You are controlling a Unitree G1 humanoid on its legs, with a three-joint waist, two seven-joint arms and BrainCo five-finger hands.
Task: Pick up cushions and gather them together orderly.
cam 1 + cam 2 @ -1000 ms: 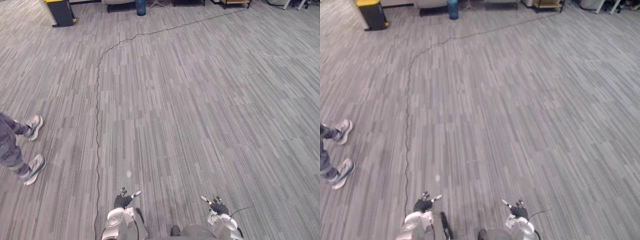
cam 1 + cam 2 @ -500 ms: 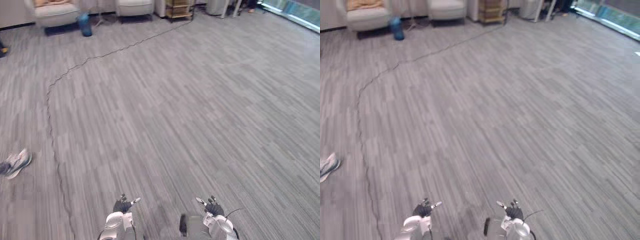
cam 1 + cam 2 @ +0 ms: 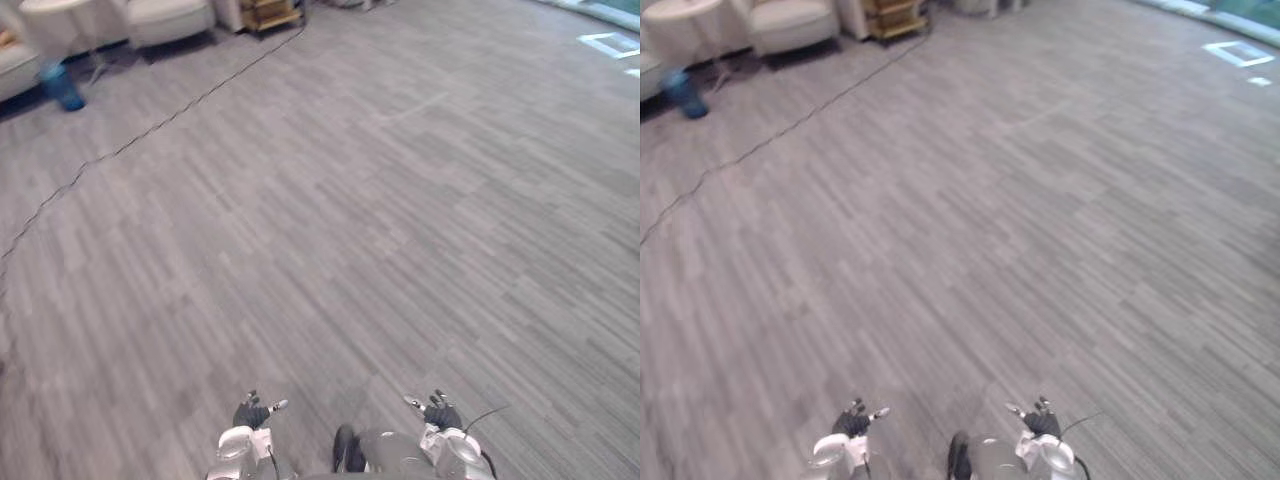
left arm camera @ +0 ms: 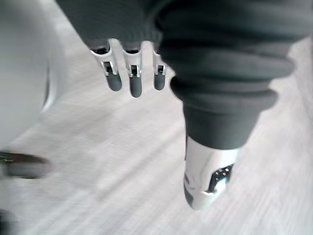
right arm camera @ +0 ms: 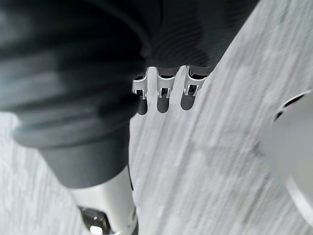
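The eye views take in what lies far ahead of the hands: an armchair point(image 3: 170, 18), a blue container point(image 3: 62, 88) and a wooden shelf point(image 3: 268, 12); a tan patch beyond the container may be a cushion point(image 3: 5, 40); the wrist views show the fingers point(image 4: 135, 83); left hand point(image 3: 252, 412) and right hand point(image 3: 437, 412) hang low over the floor point(image 3: 400, 200), fingers straight, slightly spread, holding nothing.

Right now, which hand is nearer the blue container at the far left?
Left. The left hand hangs low, with the blue container far ahead and off to its left; the right hand is further right, so farther off.
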